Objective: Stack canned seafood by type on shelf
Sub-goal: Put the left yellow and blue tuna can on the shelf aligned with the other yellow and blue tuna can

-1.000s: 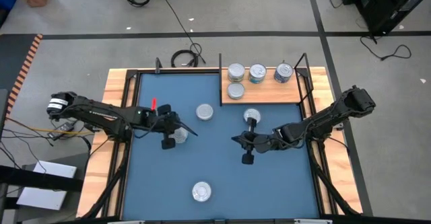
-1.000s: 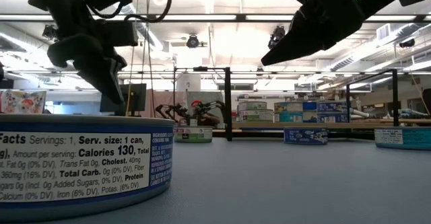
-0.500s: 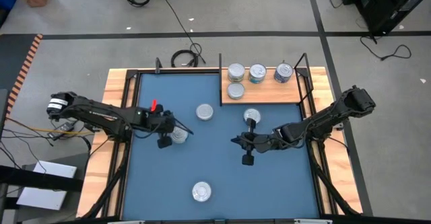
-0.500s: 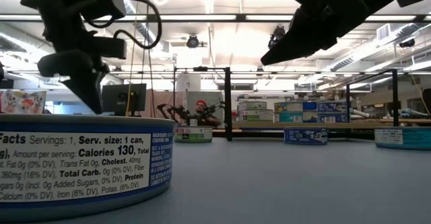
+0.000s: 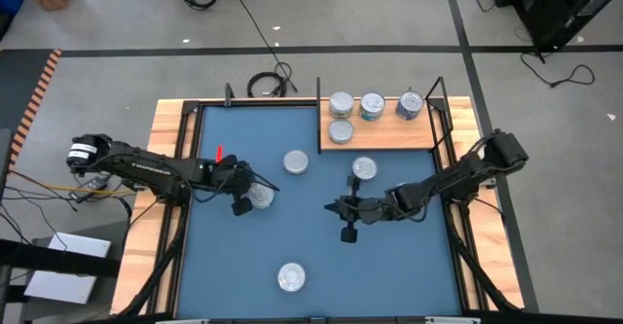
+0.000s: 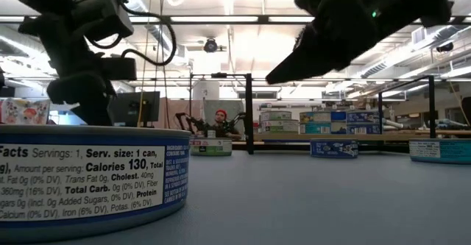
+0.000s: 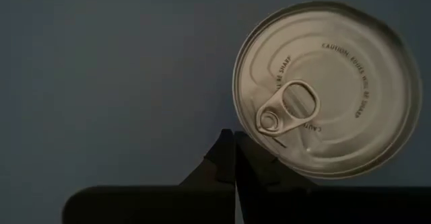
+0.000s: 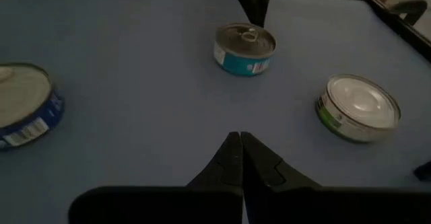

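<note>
Left end effector (image 5: 243,196), closed and empty, hangs right over a tin (image 5: 259,197) at its 3 o'clock. Right end effector (image 5: 343,219), closed, sits farther off. Shelf (image 5: 384,135) at 1 o'clock.

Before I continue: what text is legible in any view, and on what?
"Servings: 1, Serv. size: 1 can", "Calories 130", "Cholest. 40mg": side label of the nearest tin, low view.
"CAUTION: EDGES WILL BE SHARP": lid of the tin under the left wrist, partly legible.
Labels on the tins on the shelf: too small.
</note>
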Controlling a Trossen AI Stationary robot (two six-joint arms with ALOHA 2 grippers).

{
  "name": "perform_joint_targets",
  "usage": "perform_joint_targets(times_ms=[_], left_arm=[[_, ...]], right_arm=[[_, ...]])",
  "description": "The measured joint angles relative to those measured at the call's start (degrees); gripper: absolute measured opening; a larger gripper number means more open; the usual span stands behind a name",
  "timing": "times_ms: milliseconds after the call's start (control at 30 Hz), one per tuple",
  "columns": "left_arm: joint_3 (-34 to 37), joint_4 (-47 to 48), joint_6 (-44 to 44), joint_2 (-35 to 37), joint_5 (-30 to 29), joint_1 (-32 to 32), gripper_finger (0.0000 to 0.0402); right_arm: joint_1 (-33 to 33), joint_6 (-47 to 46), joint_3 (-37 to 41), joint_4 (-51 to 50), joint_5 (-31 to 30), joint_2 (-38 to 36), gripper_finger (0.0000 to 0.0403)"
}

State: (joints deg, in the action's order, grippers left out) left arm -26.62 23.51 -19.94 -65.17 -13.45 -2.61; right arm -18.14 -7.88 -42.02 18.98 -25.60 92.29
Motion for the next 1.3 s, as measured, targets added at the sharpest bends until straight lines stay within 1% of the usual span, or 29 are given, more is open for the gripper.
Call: perform_joint_targets(times_ms=[100, 333, 533, 700, 833, 967, 1133, 1200, 1300], left_arm=[[1.6, -5.3, -0.1, 0.0, 2.0, 0.0, 0.0001], [2.2, -12.8, 0.5, -1.1, 2.4, -0.1, 0.0001], [2.2, -20.1, 1.9, -6.7, 3.0, -0.1, 0.0001], [2.1, -27.6, 4.7, -10.2, 6.3, -0.2, 0.0001], [0.7, -28.0, 7.3, -9.6, 6.7, -0.2, 0.0001], [0.1, -24.9, 7.4, -6.7, 8.1, -1.5, 0.0001], [0.1, -17.7, 4.3, -5.5, 7.7, -5.3, 0.0001], [0.0, -16.0, 3.3, -5.4, 7.0, -7.5, 0.0001], [0.0, -15.8, 2.4, -5.7, 6.0, -10.5, 0.0001]], right_arm=[[0.7, 2.0, 0.0, 2.2, 0.2, 1.4, 0.0001], [1.8, 2.5, 0.0, 3.9, 0.2, 0.3, 0.0002], [1.7, 2.0, 0.0, 4.3, 0.5, 0.3, 0.0002], [2.1, 1.6, 0.0, 6.0, 0.9, 0.3, 0.0003], [2.1, 1.5, -0.2, 6.9, 1.4, 0.3, 0.0005], [1.8, 1.0, -1.0, 7.0, 1.5, 0.3, 0.0005], [1.2, -1.5, -1.1, 6.4, 1.5, 0.3, 0.0006], [1.1, -1.6, -1.1, 5.7, 2.9, 0.4, 0.0007], [1.1, -2.1, -1.1, 5.3, 5.6, 0.4, 0.0007]])
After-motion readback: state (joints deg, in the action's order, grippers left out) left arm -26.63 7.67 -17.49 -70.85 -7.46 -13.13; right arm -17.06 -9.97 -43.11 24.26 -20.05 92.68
